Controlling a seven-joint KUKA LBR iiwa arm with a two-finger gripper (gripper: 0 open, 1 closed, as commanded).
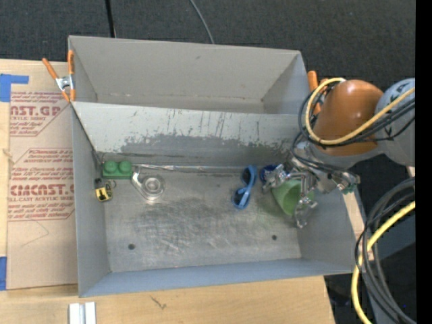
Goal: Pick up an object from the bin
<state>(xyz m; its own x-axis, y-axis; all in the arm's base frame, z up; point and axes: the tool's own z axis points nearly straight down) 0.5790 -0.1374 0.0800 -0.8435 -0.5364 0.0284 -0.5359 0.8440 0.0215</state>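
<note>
My gripper point(290, 197) is low at the bin's right side, near the right wall. A pale green rounded thing point(285, 193), like a small cup, sits between its fingers: one metal fingertip point(302, 214) is at its near side and the other point(275, 177) at its far side. The fingers look shut on it. It rests at or just above the bin floor. Just left of it lies a blue curved plastic piece point(244, 188), apart from the fingers.
At the bin's left side, along the foot of the back slope, are a green toy brick point(117, 169), a small yellow and black item point(102, 194) and a clear round plastic piece point(149, 184). The arm's orange cover and yellow cables hang over the right rim.
</note>
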